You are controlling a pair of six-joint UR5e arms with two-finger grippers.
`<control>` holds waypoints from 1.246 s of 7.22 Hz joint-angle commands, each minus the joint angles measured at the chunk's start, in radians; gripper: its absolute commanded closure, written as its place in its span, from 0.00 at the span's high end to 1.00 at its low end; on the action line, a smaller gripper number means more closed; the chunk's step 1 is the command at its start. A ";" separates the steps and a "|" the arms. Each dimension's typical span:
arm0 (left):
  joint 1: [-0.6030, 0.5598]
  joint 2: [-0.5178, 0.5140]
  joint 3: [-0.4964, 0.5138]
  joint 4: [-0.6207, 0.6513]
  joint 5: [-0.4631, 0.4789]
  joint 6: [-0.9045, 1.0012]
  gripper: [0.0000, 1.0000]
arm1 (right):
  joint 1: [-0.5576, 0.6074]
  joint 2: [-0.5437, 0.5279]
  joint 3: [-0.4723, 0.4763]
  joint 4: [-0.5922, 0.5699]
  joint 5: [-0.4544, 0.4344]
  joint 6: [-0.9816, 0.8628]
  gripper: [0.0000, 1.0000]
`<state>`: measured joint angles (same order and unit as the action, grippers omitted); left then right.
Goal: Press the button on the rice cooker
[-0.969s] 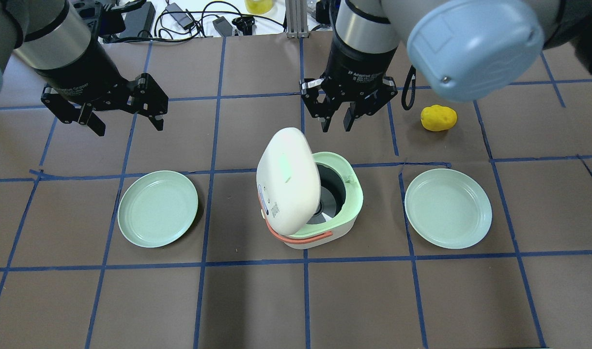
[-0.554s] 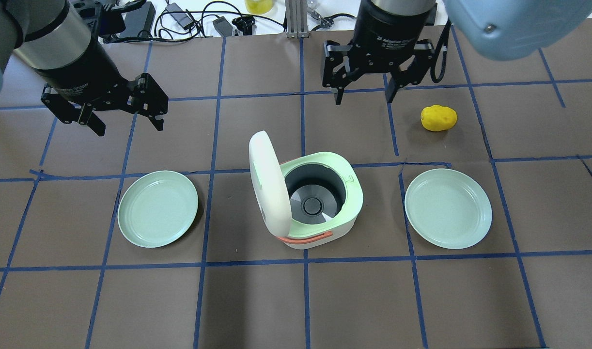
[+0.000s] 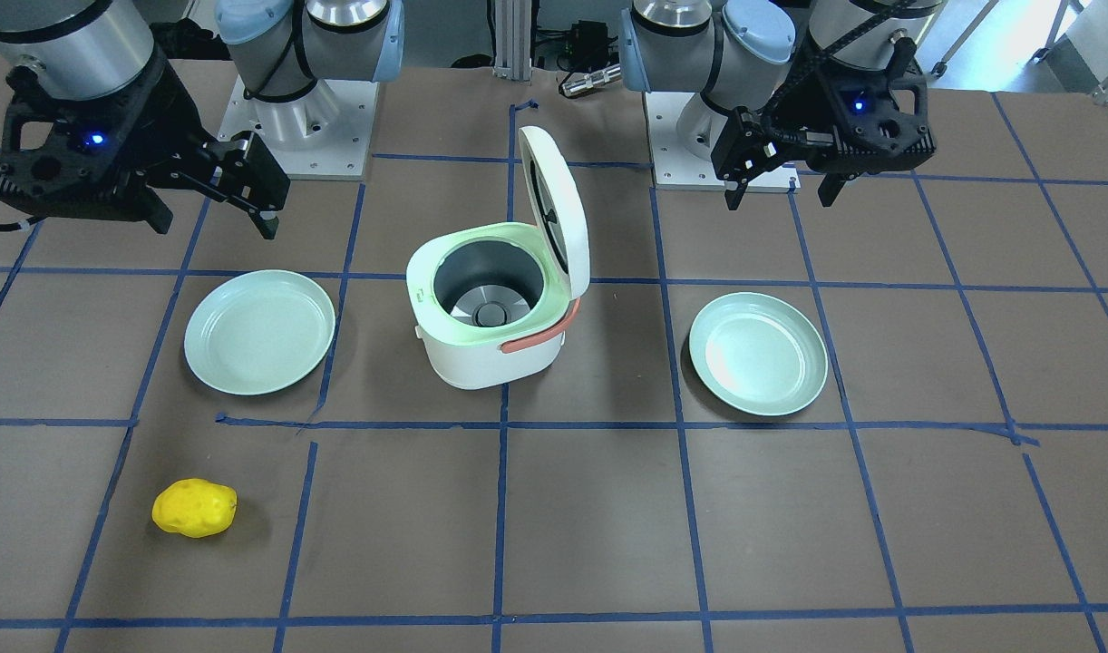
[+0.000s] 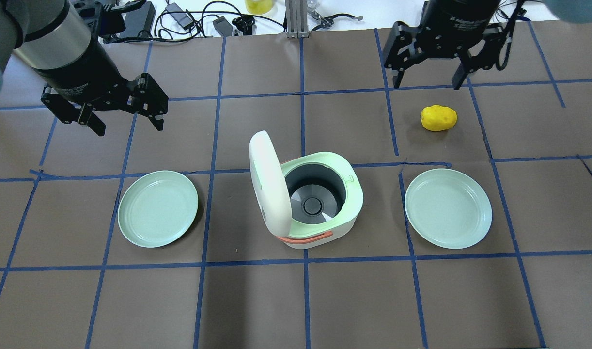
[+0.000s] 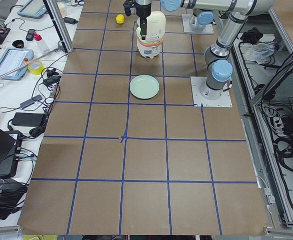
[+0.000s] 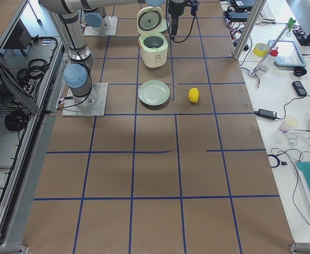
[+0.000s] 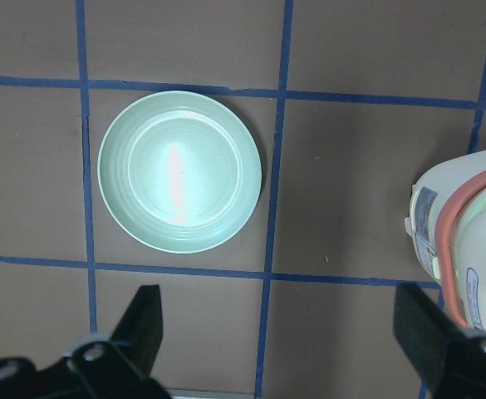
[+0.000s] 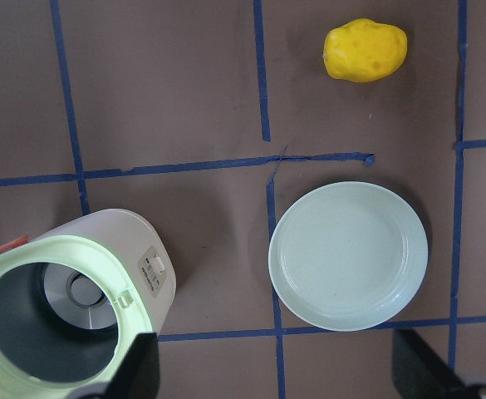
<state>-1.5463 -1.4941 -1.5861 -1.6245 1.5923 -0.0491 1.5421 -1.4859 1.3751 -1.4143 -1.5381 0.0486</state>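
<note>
The white and pale-green rice cooker (image 4: pixel 342 225) stands mid-table with its lid (image 4: pixel 268 183) swung upright and the empty inner pot showing. Its small button panel (image 8: pixel 153 272) on the front wall shows in the right wrist view. My right gripper (image 4: pixel 427 85) is open and empty, high over the far right squares and well clear of the cooker. It also shows in the front view (image 3: pixel 214 227). My left gripper (image 4: pixel 129 127) is open and empty, hovering beyond the left plate; it also shows in the front view (image 3: pixel 779 198).
Two pale-green plates lie either side of the cooker, one on the left (image 4: pixel 158 208) and one on the right (image 4: pixel 448 208). A yellow lumpy potato-like object (image 4: pixel 439 118) lies beyond the right plate. Cables and gear line the table's far edge (image 4: pixel 189 19).
The cooker's lid has swung from half-raised to fully upright. My right gripper has opened and drawn away from behind the cooker, up and to the right. The left arm has not moved.
</note>
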 commanded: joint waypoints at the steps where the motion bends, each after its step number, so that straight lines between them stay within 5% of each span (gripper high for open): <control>1: 0.000 0.000 0.000 0.000 0.000 0.000 1.00 | -0.010 -0.001 0.009 0.003 -0.042 0.002 1.00; 9: 0.000 0.000 0.000 0.000 0.000 0.000 1.00 | -0.008 -0.004 0.029 -0.011 -0.042 -0.001 1.00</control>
<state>-1.5463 -1.4941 -1.5861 -1.6245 1.5923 -0.0491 1.5341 -1.4892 1.4037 -1.4250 -1.5797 0.0465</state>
